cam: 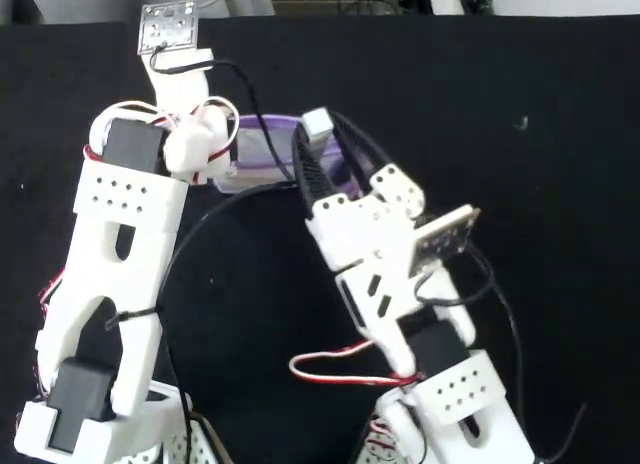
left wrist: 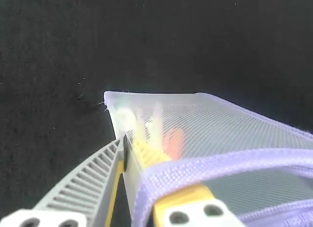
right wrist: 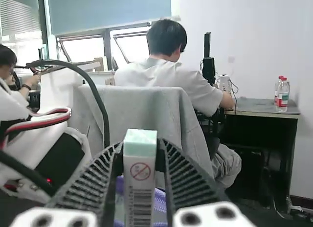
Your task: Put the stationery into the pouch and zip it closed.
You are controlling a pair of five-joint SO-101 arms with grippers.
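Stationery block (right wrist: 140,175) sits clamped in right hand (right wrist: 140,147) above pouch (left wrist: 220,129) (left hand (left wrist: 132,145) pinches its edge).

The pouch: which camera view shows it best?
The left wrist view: the pouch is close, its mesh side, purple edge and stationery inside visible. The high view shows a purple strip between the arms; the right wrist view a purple bit behind the white box.

The white block (right wrist: 140,183) with a pale green top carries two markings on its facing side: a red prohibition symbol (a circle with a diagonal bar) and, below it, a black barcode. No characters can be read on it. The bottles (right wrist: 282,94) on the desk (right wrist: 259,107) carry red labels, print illegible.
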